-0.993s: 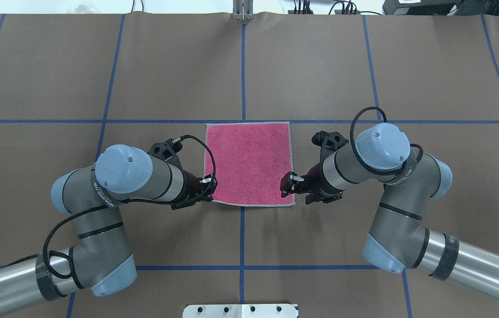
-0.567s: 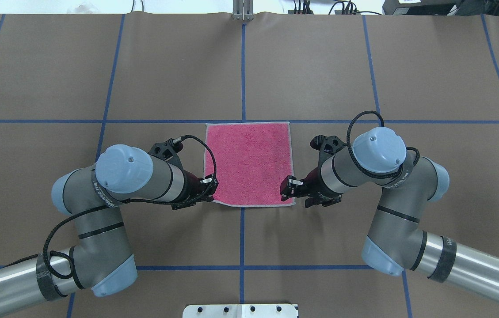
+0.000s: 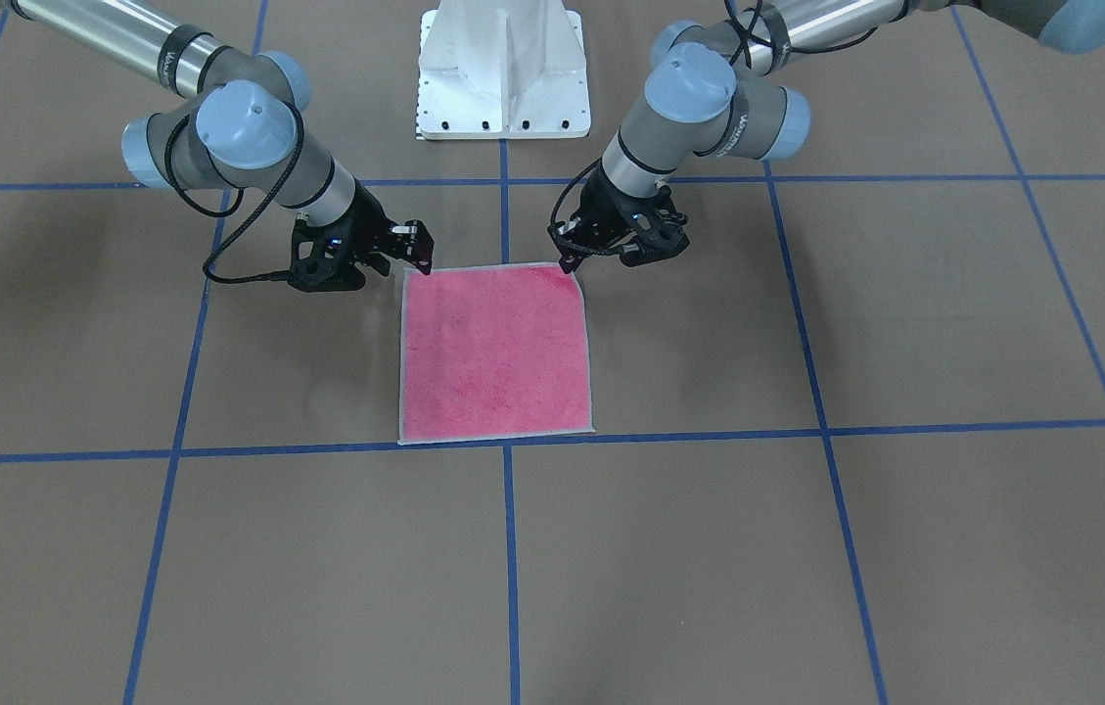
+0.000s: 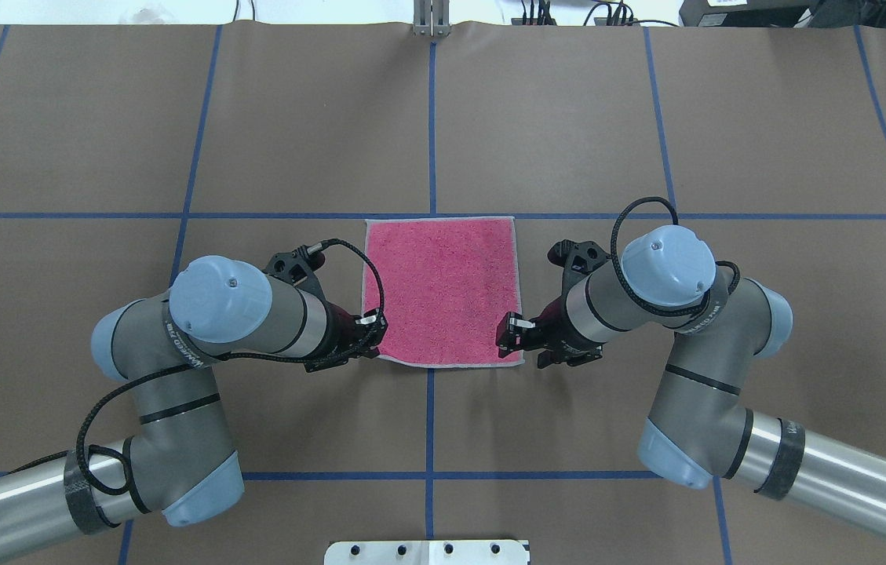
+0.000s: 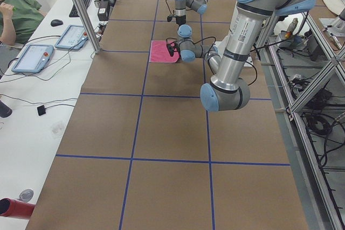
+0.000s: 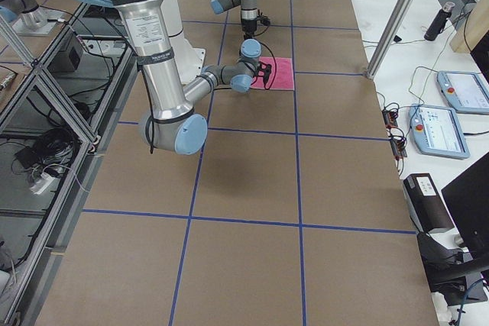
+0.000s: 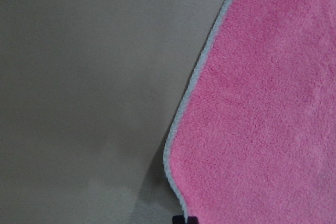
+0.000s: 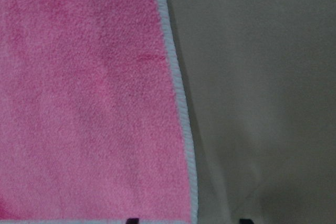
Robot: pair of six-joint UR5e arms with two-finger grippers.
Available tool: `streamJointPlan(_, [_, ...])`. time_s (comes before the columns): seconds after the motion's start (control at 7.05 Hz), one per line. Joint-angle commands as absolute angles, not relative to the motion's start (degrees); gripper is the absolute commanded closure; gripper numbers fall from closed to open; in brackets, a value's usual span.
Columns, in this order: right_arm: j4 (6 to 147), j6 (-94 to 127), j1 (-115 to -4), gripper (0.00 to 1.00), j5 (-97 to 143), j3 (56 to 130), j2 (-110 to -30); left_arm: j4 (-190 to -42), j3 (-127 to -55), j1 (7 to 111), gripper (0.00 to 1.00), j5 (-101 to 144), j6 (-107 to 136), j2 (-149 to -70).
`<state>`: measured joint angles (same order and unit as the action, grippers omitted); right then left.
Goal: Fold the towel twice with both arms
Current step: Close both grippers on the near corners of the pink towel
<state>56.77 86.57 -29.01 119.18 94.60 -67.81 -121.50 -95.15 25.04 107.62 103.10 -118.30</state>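
The towel (image 4: 443,290) lies flat, pink side up, on the worktop (image 4: 568,118). The left hand (image 4: 372,342) is pinched on its robot-side left corner; the right hand (image 4: 507,339), parted, straddles its robot-side right edge.

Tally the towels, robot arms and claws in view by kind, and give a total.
Towel: 1
Arms: 2, left arm and right arm
Claws: 2, left claw and right claw
Total: 5
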Motion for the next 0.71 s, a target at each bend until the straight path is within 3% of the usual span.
streamJointPlan(0.0, [56.78, 86.57, -29.00, 0.34, 119.18, 94.40, -67.59, -121.46, -95.19, 25.05, 1.00, 107.75, 103.10, -118.30])
streamJointPlan(0.57, [56.78, 86.57, -29.00, 0.35, 119.27, 93.69, -67.06, -121.46, -95.19, 25.05, 1.00, 107.75, 103.10, -118.56])
